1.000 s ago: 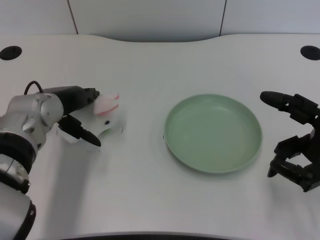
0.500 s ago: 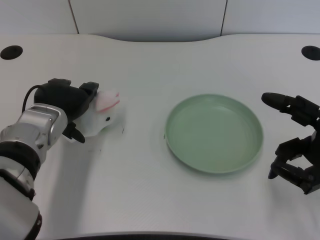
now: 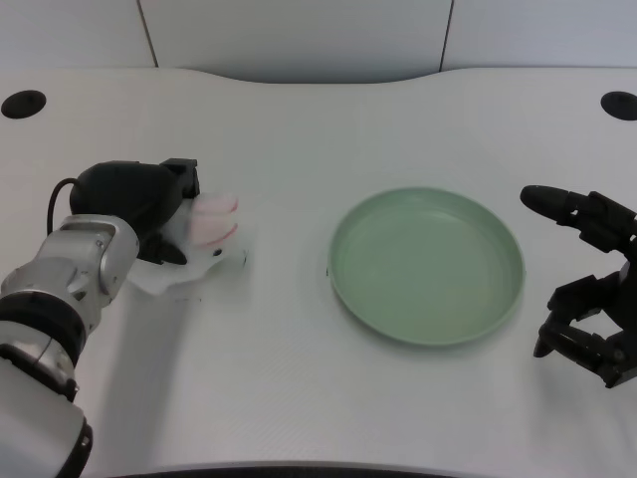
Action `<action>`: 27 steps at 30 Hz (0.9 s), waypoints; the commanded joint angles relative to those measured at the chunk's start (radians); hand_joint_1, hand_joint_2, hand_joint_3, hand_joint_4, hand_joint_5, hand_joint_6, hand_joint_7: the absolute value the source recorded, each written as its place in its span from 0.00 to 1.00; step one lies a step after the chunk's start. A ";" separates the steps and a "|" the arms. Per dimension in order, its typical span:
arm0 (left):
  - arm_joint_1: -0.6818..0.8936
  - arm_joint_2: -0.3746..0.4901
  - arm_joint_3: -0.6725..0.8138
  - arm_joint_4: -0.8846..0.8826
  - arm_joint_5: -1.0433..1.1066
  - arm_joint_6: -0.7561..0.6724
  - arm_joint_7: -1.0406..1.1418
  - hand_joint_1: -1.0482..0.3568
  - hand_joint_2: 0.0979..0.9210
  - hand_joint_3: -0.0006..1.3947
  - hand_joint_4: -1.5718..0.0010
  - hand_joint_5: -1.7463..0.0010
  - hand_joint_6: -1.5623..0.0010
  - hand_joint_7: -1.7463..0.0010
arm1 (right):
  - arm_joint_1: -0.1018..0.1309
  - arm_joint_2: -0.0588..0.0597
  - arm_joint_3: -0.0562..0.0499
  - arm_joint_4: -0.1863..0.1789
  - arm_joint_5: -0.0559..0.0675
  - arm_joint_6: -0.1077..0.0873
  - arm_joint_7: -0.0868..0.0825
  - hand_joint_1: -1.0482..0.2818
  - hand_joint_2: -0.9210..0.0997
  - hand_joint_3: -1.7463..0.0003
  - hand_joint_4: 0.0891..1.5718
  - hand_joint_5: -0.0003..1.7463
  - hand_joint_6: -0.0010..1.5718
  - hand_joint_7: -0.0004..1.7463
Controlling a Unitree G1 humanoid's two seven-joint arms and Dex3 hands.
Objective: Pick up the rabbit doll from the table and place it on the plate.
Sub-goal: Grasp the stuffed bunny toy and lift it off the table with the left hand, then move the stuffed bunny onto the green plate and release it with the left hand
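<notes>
Fingers of the left hand (image 3: pixel 139 204) had closed more around the rabbit doll (image 3: pixel 204 239); it seemed gripped, left of the plate (image 3: pixel 426 265).

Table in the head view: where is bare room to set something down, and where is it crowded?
The green plate holds nothing. The table lies bare between the rabbit doll and the plate, behind both, and along the front edge. It is crowded at the left, where the left hand closes around the doll.

Left hand (image 3: pixel 139 204) hides rabbit doll (image 3: pixel 204 244) rear; grip unclear.
</notes>
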 commanded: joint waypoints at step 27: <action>-0.118 -0.022 0.109 -0.077 -0.114 -0.078 -0.127 0.63 0.89 0.11 0.54 0.00 0.60 0.00 | 0.011 0.008 0.003 -0.013 0.002 0.011 -0.024 0.81 0.86 0.34 0.91 0.39 0.89 0.17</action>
